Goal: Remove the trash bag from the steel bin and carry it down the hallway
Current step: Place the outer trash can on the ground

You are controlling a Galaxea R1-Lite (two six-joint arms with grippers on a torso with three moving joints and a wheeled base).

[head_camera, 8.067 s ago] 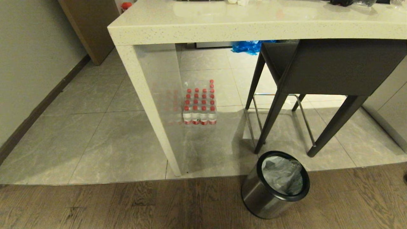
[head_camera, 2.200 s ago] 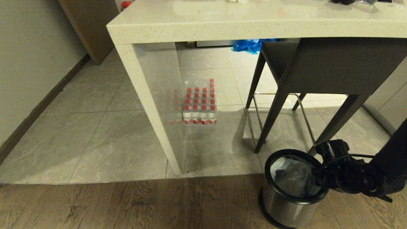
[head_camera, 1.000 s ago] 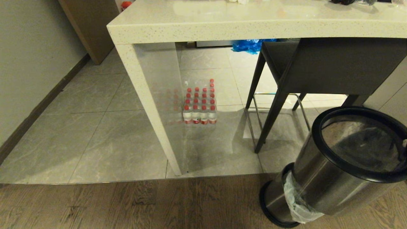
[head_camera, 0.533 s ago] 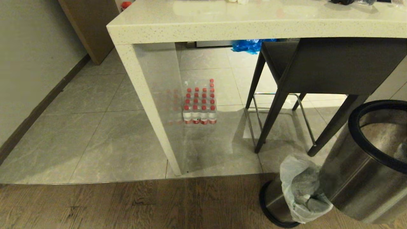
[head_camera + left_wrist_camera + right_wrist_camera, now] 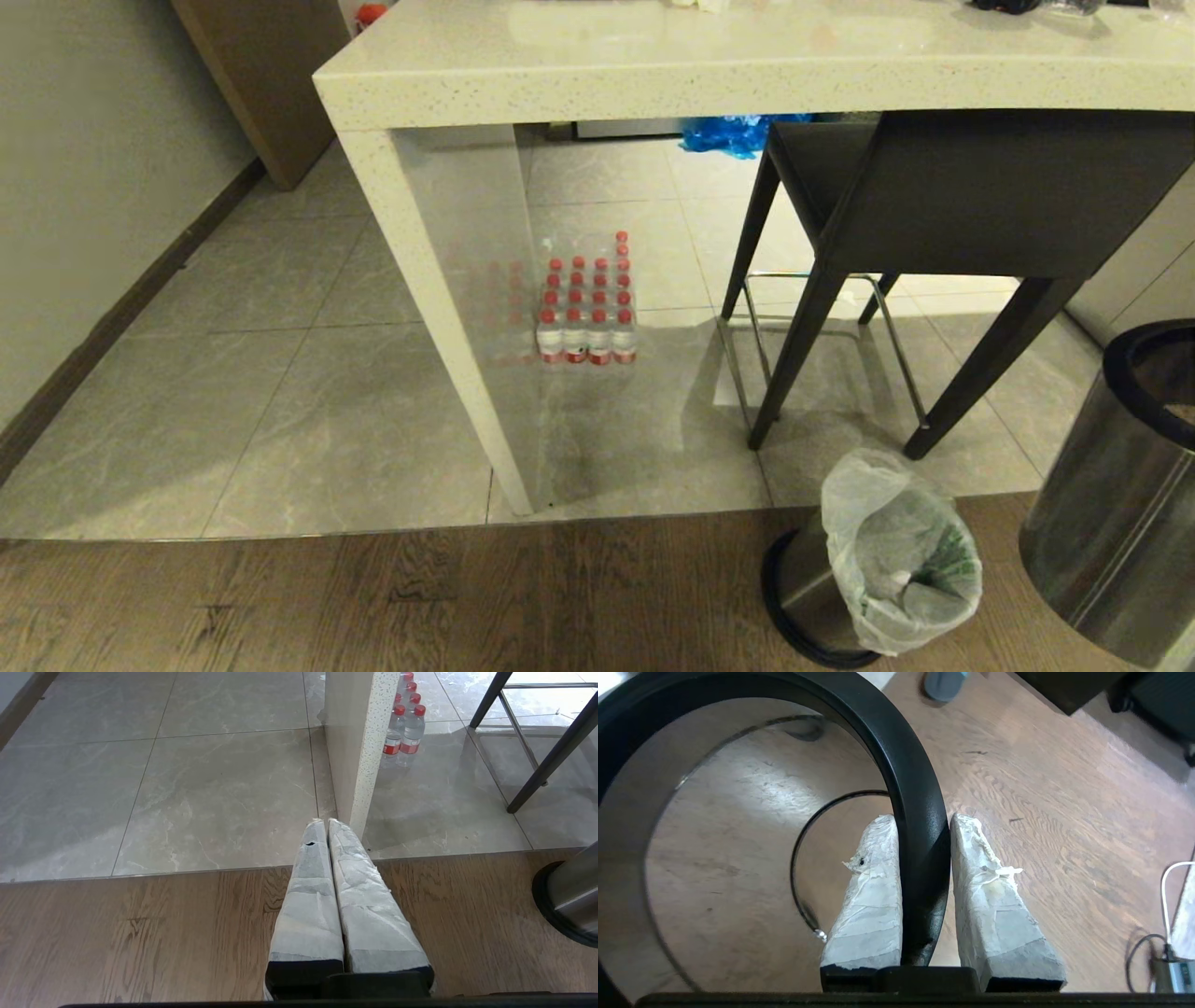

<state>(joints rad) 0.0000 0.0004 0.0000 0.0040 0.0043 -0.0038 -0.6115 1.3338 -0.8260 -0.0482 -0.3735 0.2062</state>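
A: Moved since half a second back?

B: Swung further to the right, now cut off by the head view's right edge: the steel bin (image 5: 1106, 523), lifted clear of the floor. Fully uncovered as a result: the trash bag (image 5: 901, 560).

A: Held how?

B: Clamped by the right gripper (image 5: 922, 821), only narrowly parted. One taped finger inside the glossy black rim ring, the other outside, both pressed against it. Out of sight in the head view.

A: Anything inside the bin?

B: Nothing. Just a bottomless tube of brushed steel, with floorboards visible straight through it.

A: And the bag?

B: Down low, just left of the lifted bin and apart from it. Seated in a short steel inner bucket (image 5: 801, 588) with a black foot ring. Thin, translucent, whitish, crinkled, with faint green print. Mouth open upward, grey crumpled rubbish inside, too vague to identify.

A: Other arm?

B: Left gripper (image 5: 327, 822) hanging over the wood floor (image 5: 373, 597), taped fingers pressed flat together, gripping nothing.

A: Around all that?

B: Large grey stone-look tiles (image 5: 327, 401) beyond the boards. On them, a pale speckled stone counter (image 5: 653, 84), a shrink-wrapped pack of red-capped water bottles (image 5: 586, 313) beneath it, and a dark angular stool (image 5: 934, 187) alongside.
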